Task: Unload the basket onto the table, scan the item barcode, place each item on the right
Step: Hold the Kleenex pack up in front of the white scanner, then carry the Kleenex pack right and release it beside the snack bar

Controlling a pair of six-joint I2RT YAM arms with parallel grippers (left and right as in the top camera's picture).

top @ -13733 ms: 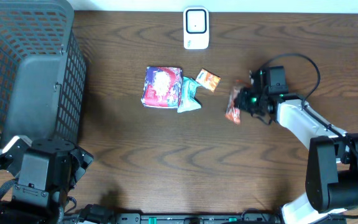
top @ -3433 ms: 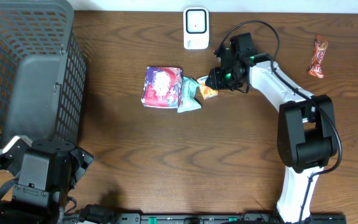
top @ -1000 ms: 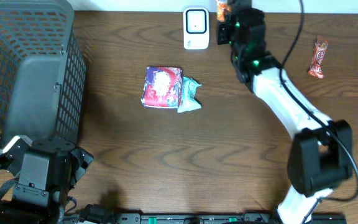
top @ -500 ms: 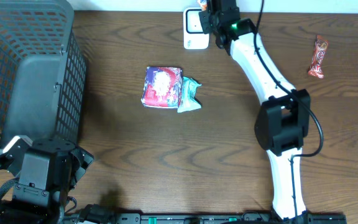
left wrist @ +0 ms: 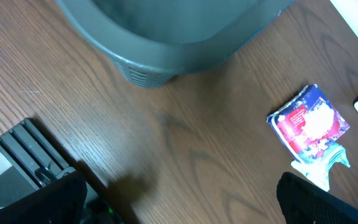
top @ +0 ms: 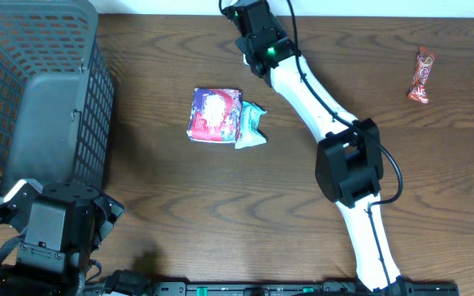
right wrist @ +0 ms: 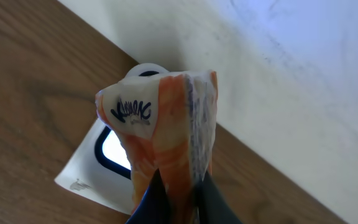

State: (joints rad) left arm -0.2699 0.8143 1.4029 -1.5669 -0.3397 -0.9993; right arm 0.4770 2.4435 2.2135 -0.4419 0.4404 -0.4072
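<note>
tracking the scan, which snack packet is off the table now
The orange packet, pinched in the right fingers at the scanner; the others lie on the table.

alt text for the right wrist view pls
An orange and white snack packet pinched in the right gripper is held in front of a white scanner with a dark-rimmed window. Wooden table below, pale wall behind.

Grey basket, red-blue packet, teal packet, red snack bar
</note>
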